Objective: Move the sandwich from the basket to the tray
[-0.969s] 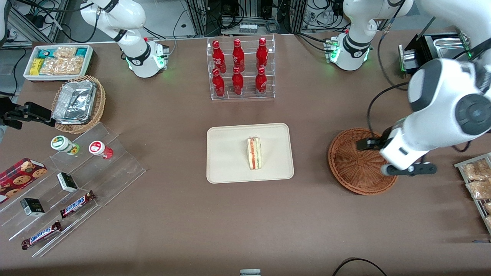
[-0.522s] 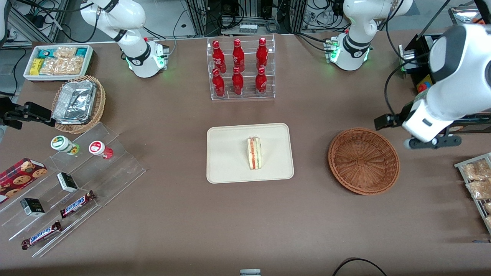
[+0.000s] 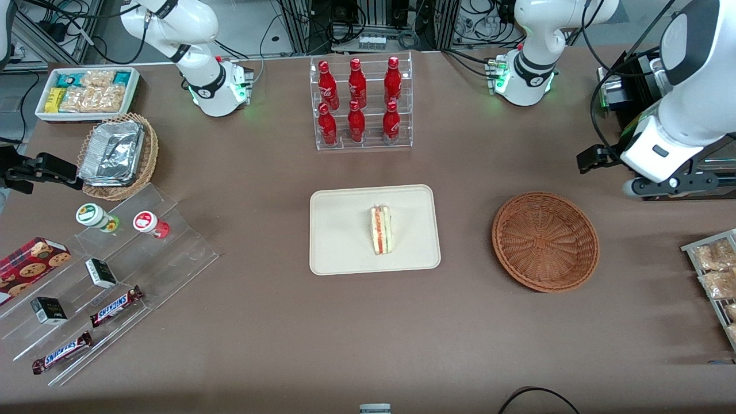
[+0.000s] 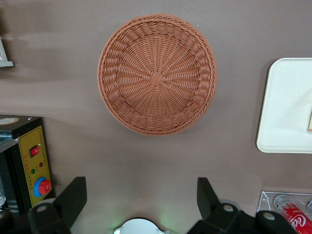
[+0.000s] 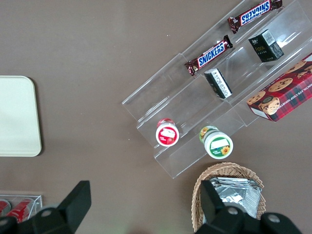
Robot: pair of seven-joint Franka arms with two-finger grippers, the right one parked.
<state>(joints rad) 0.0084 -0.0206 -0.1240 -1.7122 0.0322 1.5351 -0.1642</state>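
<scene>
Sandwich first: the small triangular wedge of pale bread with red, orange and green filling lies on the flat cream-beige rectangular tray, near its middle, cut edge showing. We judge the placing itself as done.

Beside the tray, toward the working arm's end of the brown surface, the round reddish-brown woven wicker basket holds nothing; the wrist view looks straight down into its bare weave.

What has changed is the arm. A second ago the hand hung over the basket's rim; half a second ago it had lifted clear of it; now it stands farther from the front camera than the basket and higher, well apart from both basket and tray. Its fingers are spread wide with nothing between them.

We read this as a retreat after the release, with no handling left but bringing the arm to rest.
</scene>
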